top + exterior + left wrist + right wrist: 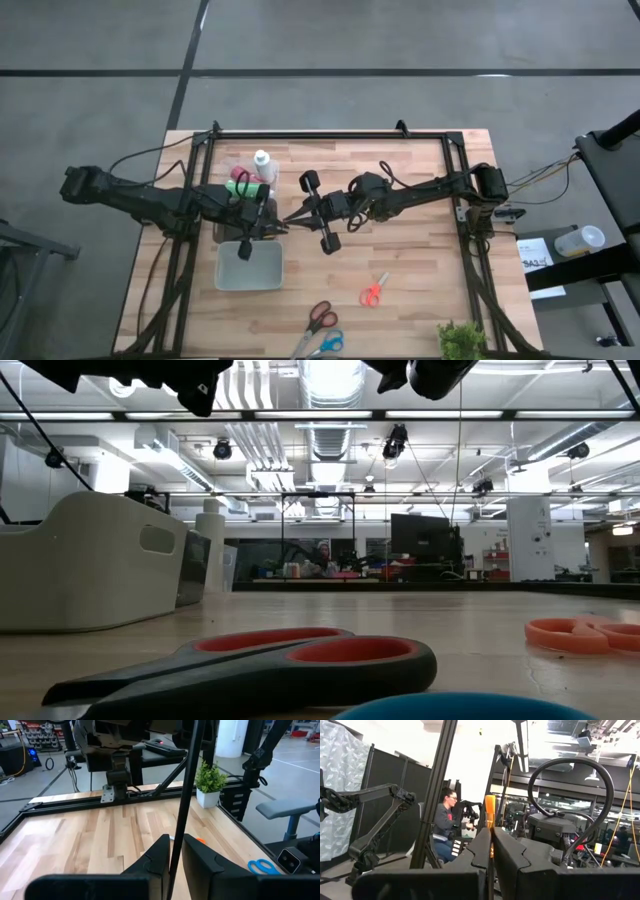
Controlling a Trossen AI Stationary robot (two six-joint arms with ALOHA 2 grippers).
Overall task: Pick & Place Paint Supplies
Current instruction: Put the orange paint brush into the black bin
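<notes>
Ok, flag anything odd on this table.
Nothing spilled or broken. One oddity: the right pincer is shut on a thin brush, and the left pincer clamps a thin rod, possibly the same one.

I'm looking into a big open robotics lab / industrial workspace. Bare polished concrete floor [100,40] w/ dark seam lines around my wooden desk [400,260]. Low view: exposed ceiling ducts [325,435], strip lights, monitors [420,540] on far benches. Right wrist view: a seated person [444,827] beside another robot arm [367,797], dark partition panels behind. Left wrist view: shelving racks [42,732] w/ gear, far off.
</notes>
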